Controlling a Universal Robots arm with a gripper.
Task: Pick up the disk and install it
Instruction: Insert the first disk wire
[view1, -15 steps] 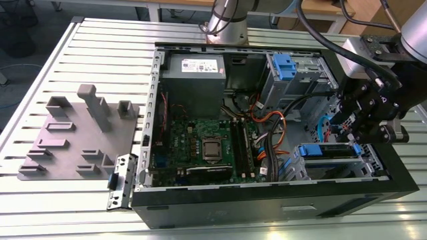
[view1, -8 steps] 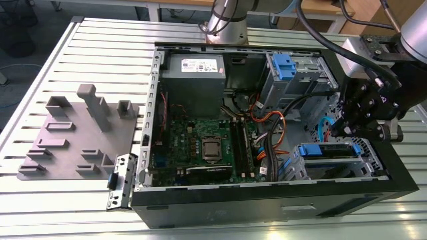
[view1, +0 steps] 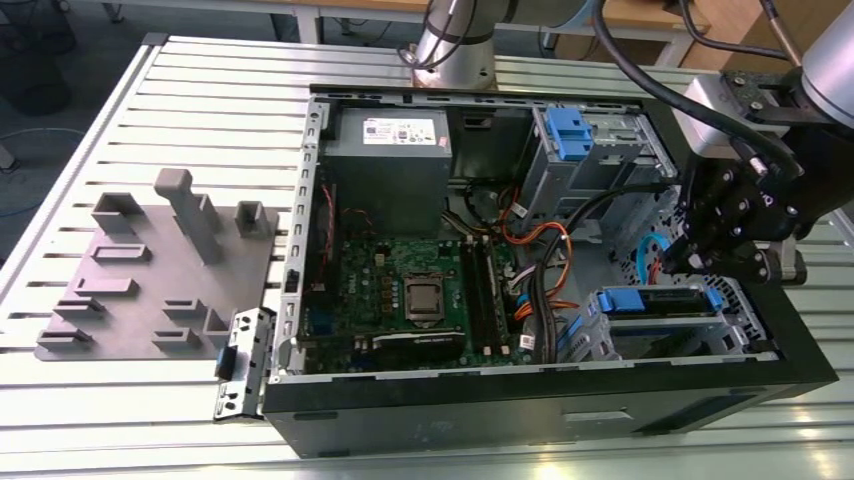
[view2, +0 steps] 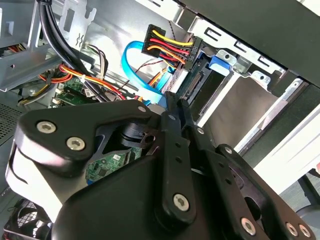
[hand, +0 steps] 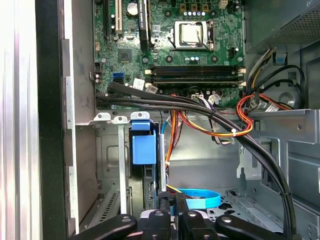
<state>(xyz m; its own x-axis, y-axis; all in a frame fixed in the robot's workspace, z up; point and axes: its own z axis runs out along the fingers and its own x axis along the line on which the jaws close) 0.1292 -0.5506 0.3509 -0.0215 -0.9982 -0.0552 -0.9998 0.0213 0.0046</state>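
The claw (view1: 727, 262) hangs just above the disk (view1: 651, 300), which sits in its bay. Whether it is clenched, I cannot tell.

Blue-framed disk (view1: 654, 300) seated in drive cage

- The gripper (view2: 172, 100) is made of matt black metal with bright screws.
- The disk (view1: 654, 300) is framed in glossy blue plastic.
- The computer case (view1: 534, 400) is built of dull grey sheet metal.
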